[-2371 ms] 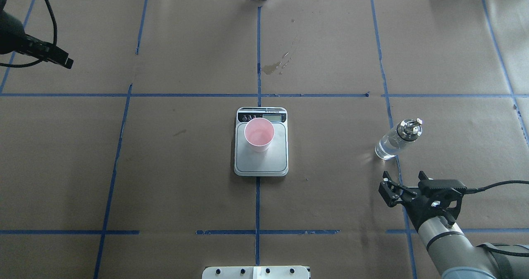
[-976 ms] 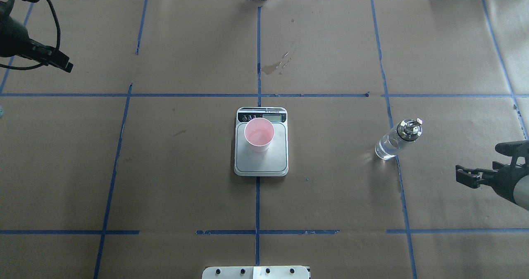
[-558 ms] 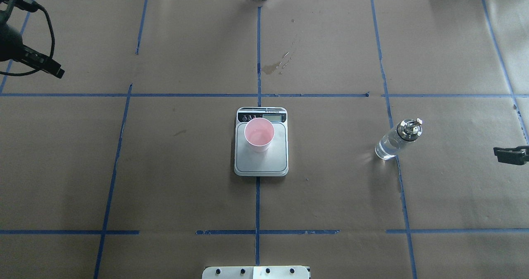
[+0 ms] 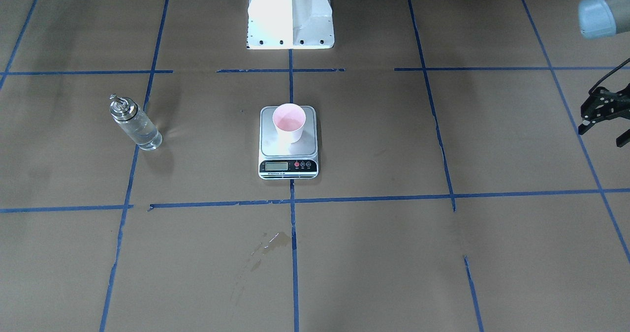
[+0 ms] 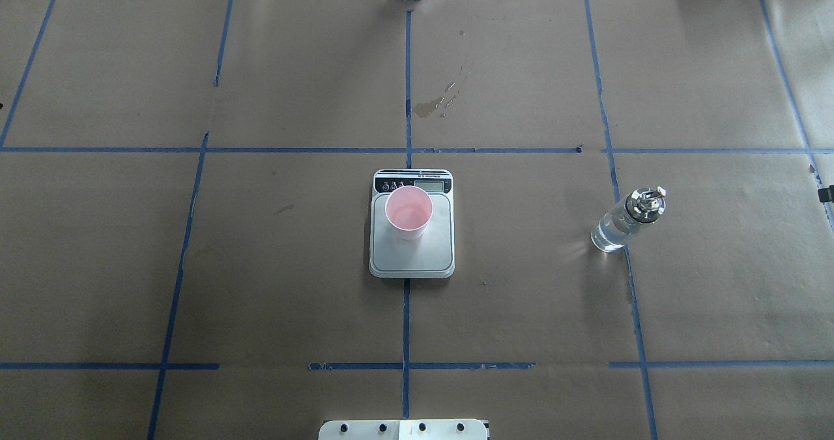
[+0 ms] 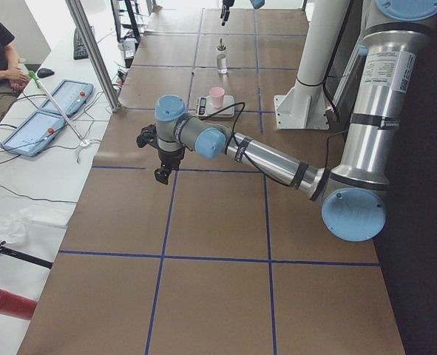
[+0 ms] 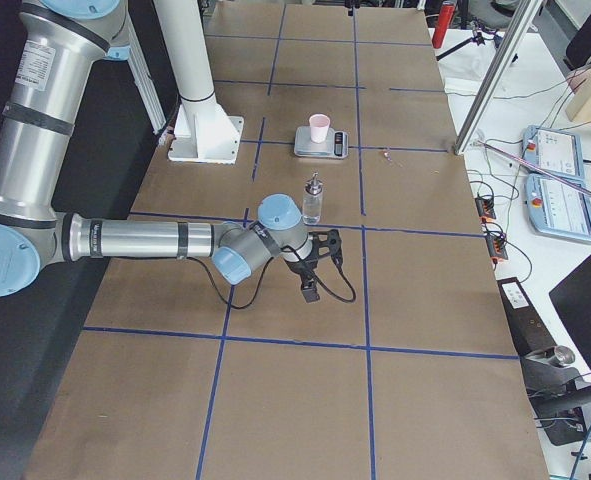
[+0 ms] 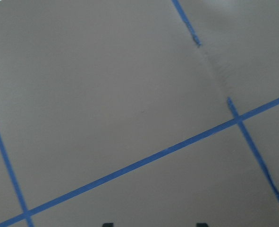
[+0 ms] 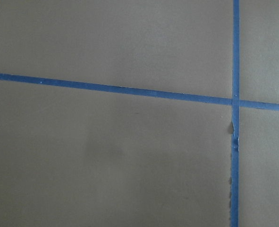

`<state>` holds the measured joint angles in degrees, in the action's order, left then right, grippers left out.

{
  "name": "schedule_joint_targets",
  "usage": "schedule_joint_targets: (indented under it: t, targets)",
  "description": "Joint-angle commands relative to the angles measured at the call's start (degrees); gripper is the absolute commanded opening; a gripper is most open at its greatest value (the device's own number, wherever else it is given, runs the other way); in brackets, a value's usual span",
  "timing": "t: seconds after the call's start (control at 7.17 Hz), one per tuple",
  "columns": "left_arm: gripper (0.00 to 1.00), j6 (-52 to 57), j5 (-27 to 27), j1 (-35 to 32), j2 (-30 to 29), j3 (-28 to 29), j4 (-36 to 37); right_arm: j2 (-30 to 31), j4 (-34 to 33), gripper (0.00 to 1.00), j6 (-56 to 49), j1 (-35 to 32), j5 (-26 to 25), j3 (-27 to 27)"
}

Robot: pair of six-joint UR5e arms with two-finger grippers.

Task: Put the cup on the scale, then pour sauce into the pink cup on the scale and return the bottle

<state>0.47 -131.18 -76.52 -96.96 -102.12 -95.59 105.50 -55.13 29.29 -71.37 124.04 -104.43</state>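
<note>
Left end effector (image 4: 603, 131), apart, and right end effector (image 7: 311, 282), fully open, are now drawn clear of the bottle (image 5: 618, 226), so its return is judged complete.

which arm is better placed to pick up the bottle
Right. The bottle stands on the robot's right of the scale, near the right gripper; the left gripper hangs far off on the other side.

Left gripper (image 4: 601, 130) and right gripper (image 7: 310, 285) farther outward than before, almost outside the overhead view.
</note>
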Motion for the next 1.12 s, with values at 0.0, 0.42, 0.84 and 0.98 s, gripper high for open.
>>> schedule_joint_targets:
  t: [0.0, 0.42, 0.84, 0.98]
  targets:
    - [1.0, 5.85, -0.39, -5.53, 0.37, 3.48, 0.05, -8.16, -22.19, 1.0, -18.3, -10.14, 6.71, -0.15]
    - [1.0, 6.04, -7.84, -13.37, 3.6, 11.83, 2.59, -10.84, -42.64, 1.0, -37.96, -16.68, 8.68, -0.5]
    - [1.0, 2.81, -7.51, -13.41, 5.45, 12.47, 1.9, -10.94, -50.96, 1.0, -44.33, -16.7, 9.46, 0.81]
    - [1.0, 2.09, -2.46, -11.47, 5.29, 10.12, 1.64, -10.67, -50.78, 1.0, -44.06, -16.52, 12.86, 2.2]
